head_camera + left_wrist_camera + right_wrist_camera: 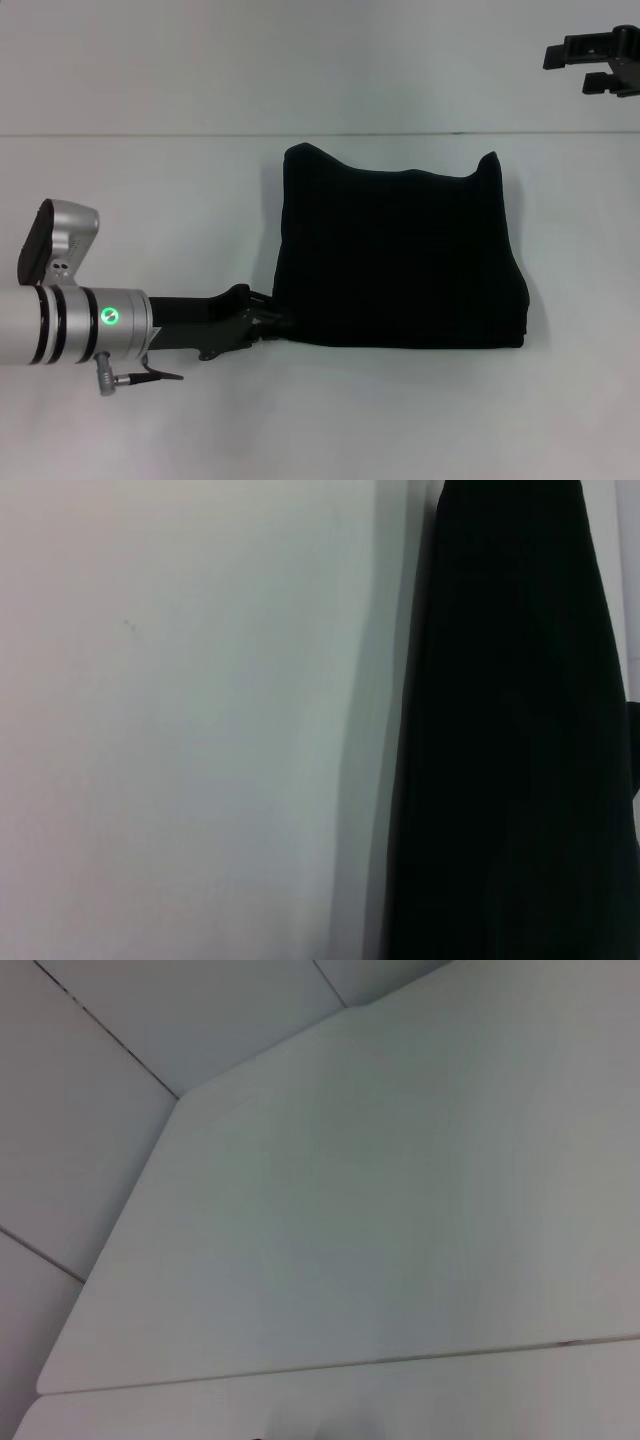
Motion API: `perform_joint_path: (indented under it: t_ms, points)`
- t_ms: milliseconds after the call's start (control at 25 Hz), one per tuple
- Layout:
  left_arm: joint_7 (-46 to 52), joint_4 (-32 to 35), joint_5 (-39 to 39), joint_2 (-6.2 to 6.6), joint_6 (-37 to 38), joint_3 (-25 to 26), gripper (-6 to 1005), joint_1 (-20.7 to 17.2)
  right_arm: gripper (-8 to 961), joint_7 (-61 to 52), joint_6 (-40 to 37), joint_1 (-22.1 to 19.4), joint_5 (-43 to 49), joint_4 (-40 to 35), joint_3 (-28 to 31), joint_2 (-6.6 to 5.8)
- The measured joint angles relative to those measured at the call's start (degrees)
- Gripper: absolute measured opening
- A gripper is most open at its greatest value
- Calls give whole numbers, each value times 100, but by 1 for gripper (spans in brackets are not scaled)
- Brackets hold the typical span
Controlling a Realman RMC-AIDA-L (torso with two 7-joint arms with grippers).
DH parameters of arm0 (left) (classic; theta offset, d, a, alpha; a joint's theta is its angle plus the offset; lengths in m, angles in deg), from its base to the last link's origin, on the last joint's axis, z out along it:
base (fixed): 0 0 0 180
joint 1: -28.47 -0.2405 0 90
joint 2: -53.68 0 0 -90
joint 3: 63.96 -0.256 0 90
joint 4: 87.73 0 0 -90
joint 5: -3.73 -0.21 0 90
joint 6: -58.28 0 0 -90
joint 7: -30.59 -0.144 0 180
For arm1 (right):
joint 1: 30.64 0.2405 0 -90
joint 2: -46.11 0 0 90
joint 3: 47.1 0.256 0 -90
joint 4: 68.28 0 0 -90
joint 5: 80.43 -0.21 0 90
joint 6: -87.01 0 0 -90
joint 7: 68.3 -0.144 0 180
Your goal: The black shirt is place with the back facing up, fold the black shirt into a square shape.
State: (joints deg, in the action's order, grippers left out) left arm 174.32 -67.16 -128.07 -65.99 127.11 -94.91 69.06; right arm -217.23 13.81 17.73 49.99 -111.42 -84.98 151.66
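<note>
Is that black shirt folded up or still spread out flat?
Folded: the black shirt lies as a compact, roughly square bundle, no sleeves showing, layered edges along its near side.

The left arm reaches in low from the left side of the table, silver wrist with its green light glowing, forearm lying nearly level along the near edge. The left gripper (pixel 275 325) sits at the near-left corner of the shirt (pixel 400 255), its dark fingers merging with the cloth so their spread can't be made out. The right gripper (pixel 598 60) hangs high over the far-right corner of the table, well clear, fingers pointing left with a gap between them.
</note>
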Motion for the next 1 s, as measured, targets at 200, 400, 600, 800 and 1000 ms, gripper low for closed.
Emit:
perform_joint_path:
  t_ms: [200,400,600,800,1000]
  points:
    - [-33,6,6,12,12,-5,288,12,853,3,-2,-4,0,5,17,0]
    - [-64,9,-9,20,26,-38,66,35,853,1,-2,-13,0,8,20,0]
    - [-141,102,-13,64,341,-57,34,-39,854,-13,-1,-14,-1,8,35,-4]
    - [-174,429,-57,85,910,-63,46,-346,854,-8,-29,-19,0,8,38,-7]
    - [-128,639,-157,118,1114,-13,69,-622,854,1,-39,-26,0,56,41,-9]
